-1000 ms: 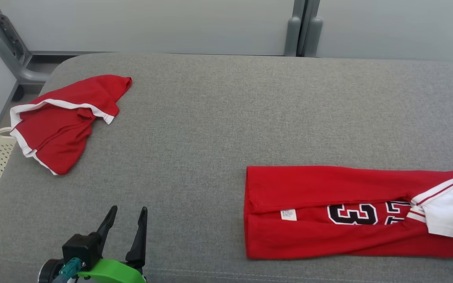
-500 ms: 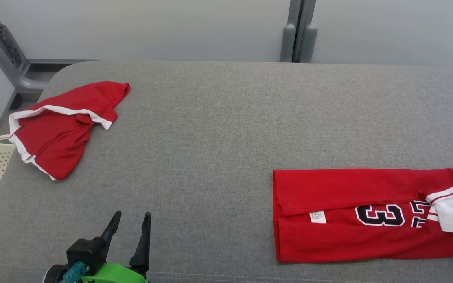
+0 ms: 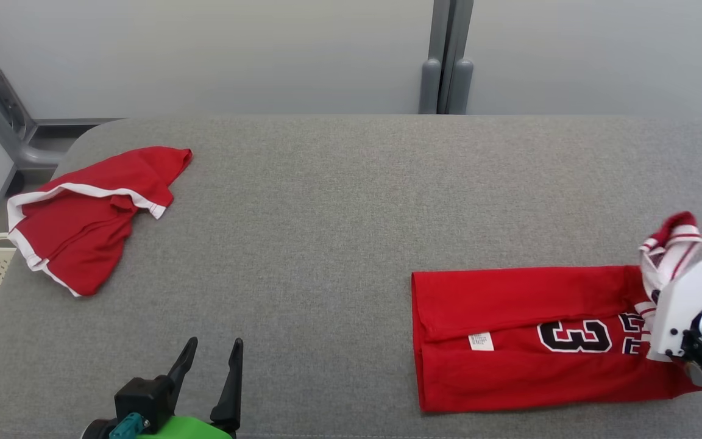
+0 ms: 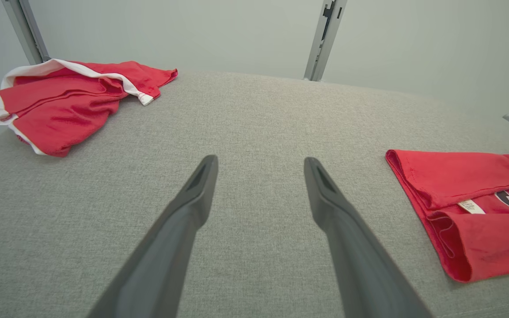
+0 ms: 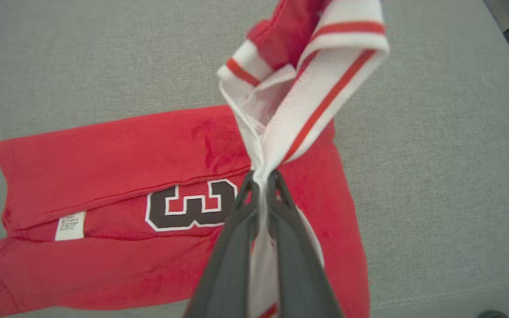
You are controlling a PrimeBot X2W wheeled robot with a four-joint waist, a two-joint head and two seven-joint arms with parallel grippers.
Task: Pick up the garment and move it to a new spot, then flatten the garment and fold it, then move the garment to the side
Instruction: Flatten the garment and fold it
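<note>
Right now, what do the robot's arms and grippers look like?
The left gripper has two long, tapered black fingers on a black block, with a green cover and a teal connector behind. The right gripper has dark grey fingers; the right arm has white casing.

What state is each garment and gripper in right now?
numbered jersey: folded lengthwise, mostly flat, striped white end lifted
white-trimmed red garment: crumpled, lying loose at the far left
left gripper: open, empty
right gripper: shut on the numbered jersey's striped end
</note>
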